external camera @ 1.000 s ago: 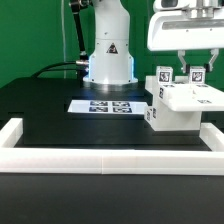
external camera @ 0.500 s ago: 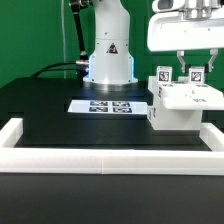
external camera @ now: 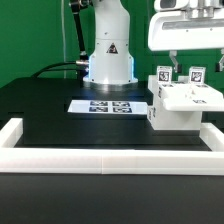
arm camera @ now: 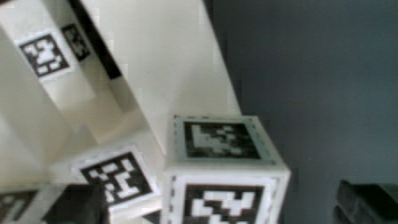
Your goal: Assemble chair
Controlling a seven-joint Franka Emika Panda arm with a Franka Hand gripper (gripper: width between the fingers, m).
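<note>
While your gripper (external camera: 184, 66) hangs with jaws spread wide above the chair (external camera: 180, 103), one tagged post between them, you should turn squarely to the post before gripping it.

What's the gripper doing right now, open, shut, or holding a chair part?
Gripper: open and holding nothing, its fingers spread on either side of the right tagged post of the chair assembly.
</note>
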